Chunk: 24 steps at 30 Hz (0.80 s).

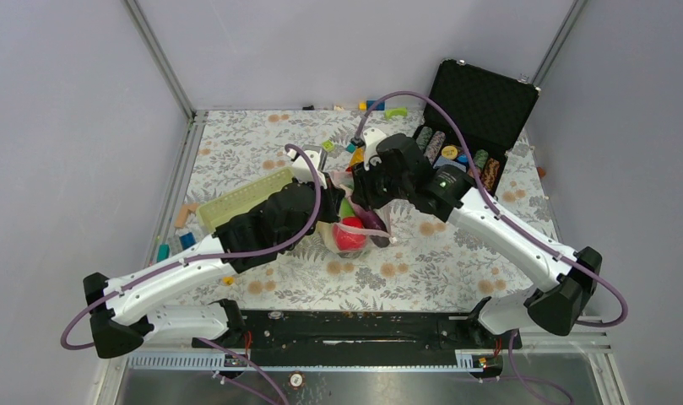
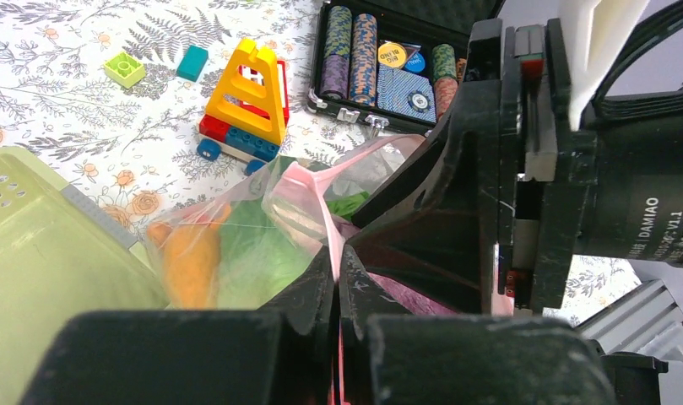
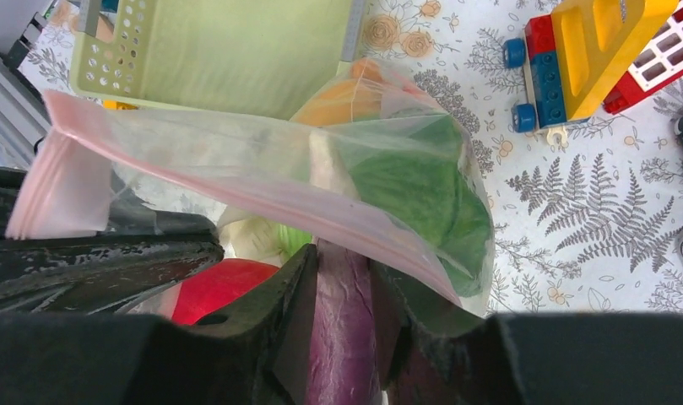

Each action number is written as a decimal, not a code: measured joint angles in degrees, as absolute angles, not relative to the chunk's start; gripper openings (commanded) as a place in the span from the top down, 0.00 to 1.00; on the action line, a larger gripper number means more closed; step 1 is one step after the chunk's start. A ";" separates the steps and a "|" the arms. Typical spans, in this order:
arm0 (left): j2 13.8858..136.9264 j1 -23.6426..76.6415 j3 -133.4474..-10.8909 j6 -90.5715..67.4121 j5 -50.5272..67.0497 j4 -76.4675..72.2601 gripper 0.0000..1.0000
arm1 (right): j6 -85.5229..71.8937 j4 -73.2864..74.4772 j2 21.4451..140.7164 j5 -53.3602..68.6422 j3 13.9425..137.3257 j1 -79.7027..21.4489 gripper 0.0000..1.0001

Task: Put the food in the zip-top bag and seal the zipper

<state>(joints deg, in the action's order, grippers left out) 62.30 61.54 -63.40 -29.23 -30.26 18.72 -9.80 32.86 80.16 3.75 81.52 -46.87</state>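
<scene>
A: The left pincer (image 2: 338, 261) is pressed together on the zipper (image 2: 314, 198), holding up the zip-top bag (image 3: 236, 160). The right pincer (image 3: 342, 266) pinches a purple piece (image 3: 342, 337), already through the bag mouth.

B: Push it well past the strip before letting go.

A: The carrot (image 3: 346, 101) and a green leaf (image 3: 414, 186) lie beyond, inside. The purple piece has entered.
</scene>
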 measured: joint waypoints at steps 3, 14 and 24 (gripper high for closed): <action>62.26 61.54 -63.37 -28.71 -30.24 18.61 1.00 | -9.65 33.63 80.38 3.55 81.54 -46.89 0.57; 62.26 58.65 -62.87 -27.46 -26.15 14.96 1.00 | -7.38 35.16 65.28 4.05 81.01 -47.18 0.07; 62.78 51.92 -61.98 -16.86 -0.71 10.70 1.00 | -2.28 33.17 57.47 -4.80 76.86 -47.35 0.00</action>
<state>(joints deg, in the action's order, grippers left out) 62.78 51.92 -61.98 -16.86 -0.71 10.70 -2.28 33.17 57.47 -4.80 76.86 -47.35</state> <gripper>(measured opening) 0.009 0.993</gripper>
